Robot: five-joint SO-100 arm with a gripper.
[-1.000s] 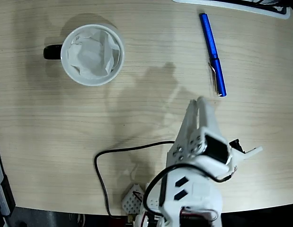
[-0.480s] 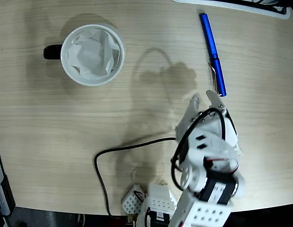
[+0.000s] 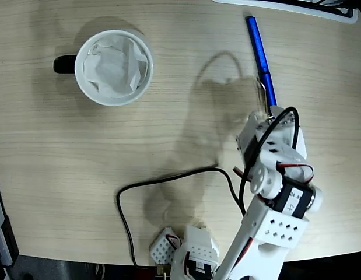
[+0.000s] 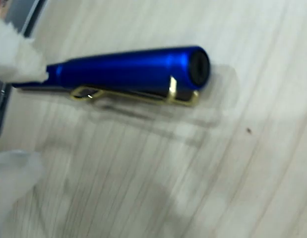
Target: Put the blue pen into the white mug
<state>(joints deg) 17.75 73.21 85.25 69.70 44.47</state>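
Observation:
The blue pen (image 3: 259, 52) lies flat on the wooden table at the upper right of the fixed view, its lower end hidden under my arm. My gripper (image 3: 263, 116) hangs over that end. Close up in the wrist view, the blue pen (image 4: 138, 69) shows its clip on the near side and its blunt end to the right. My gripper (image 4: 19, 116) is open: one white fingertip (image 4: 22, 62) overlaps the pen's barrel and the other sits apart below it. The white mug (image 3: 114, 67), paper-lined and with its black handle pointing left, stands far off at the upper left.
A black cable (image 3: 163, 182) loops across the table from the arm's base. A small white perforated block (image 3: 164, 246) sits at the bottom edge. A dark flat object with a white rim (image 3: 285, 4) runs along the top right edge, just beyond the pen.
The arm has swung up and to the right, from below the pen to over its lower end. The fingers have spread apart since the earliest frame.

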